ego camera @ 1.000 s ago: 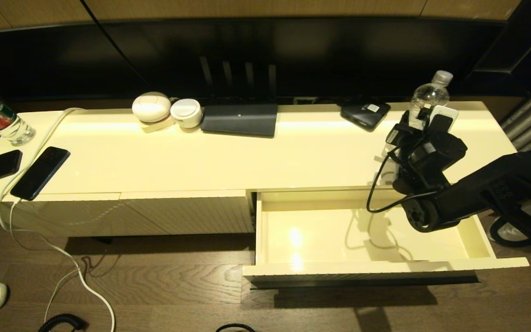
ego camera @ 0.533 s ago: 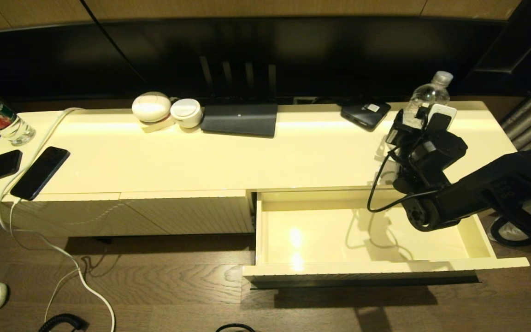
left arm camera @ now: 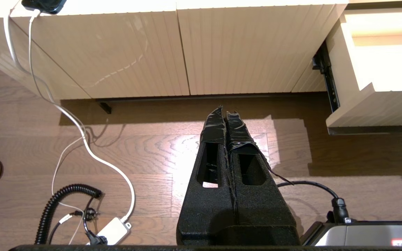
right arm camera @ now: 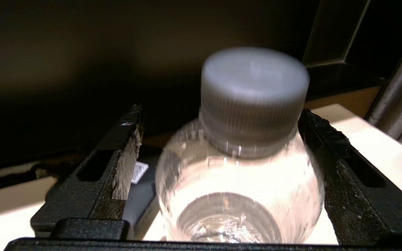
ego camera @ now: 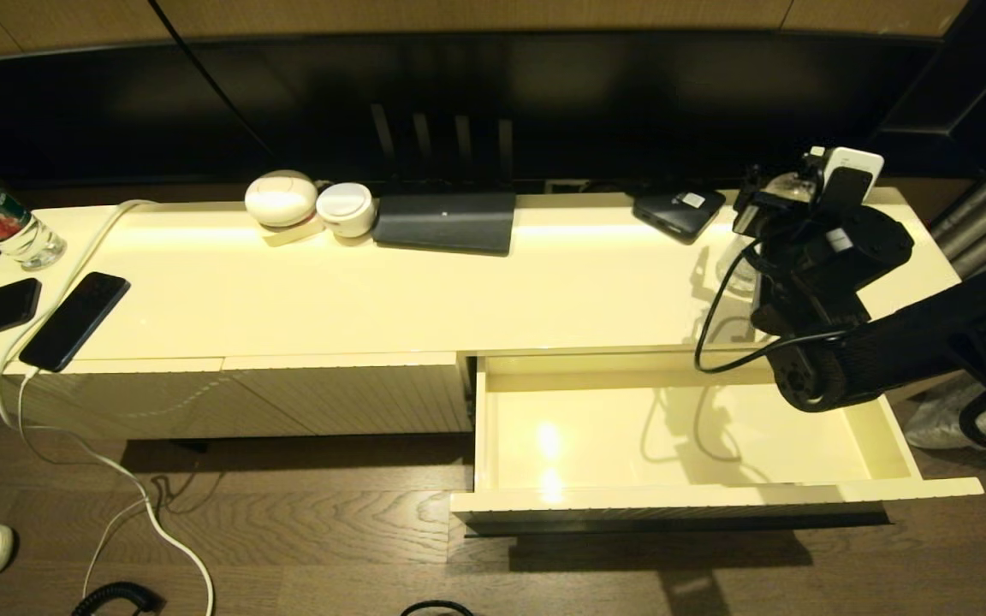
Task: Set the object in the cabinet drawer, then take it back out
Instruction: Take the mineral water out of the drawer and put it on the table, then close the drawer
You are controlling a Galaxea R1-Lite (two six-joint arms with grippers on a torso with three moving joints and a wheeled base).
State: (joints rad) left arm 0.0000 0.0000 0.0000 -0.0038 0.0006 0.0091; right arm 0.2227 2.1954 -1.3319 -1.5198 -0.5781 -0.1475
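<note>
Clear ribbed plastic forms the body of the water bottle (right arm camera: 239,181), which we see standing upright on the cream desk (ego camera: 459,282), between the spread fingers of the right end effector (right arm camera: 222,153). The fingers stand wide: a visible gap separates the near finger (right arm camera: 117,164) from the bottle wall, while the opposite finger lies close beside the bottle's shoulder, and we cannot confirm contact there. We judge the bottle to be resting on its own base, not carried.

The white screw cap (right arm camera: 253,94) shows fine vertical knurling and sits above the fingertips, so the fingers bracket the rounded shoulder just below the neck. The finger pads are black, rough and taped.

The cabinet drawer (ego camera: 878,428) stands pulled out below and nearer to us than the right end effector. Its glossy cream floor reflects the light and holds nothing, so we judge the bottle to be out of the drawer at this point.

The left end effector (left arm camera: 226,115) hangs parked over the wood floor, fingers pressed together on nothing, well apart from the bottle.
</note>
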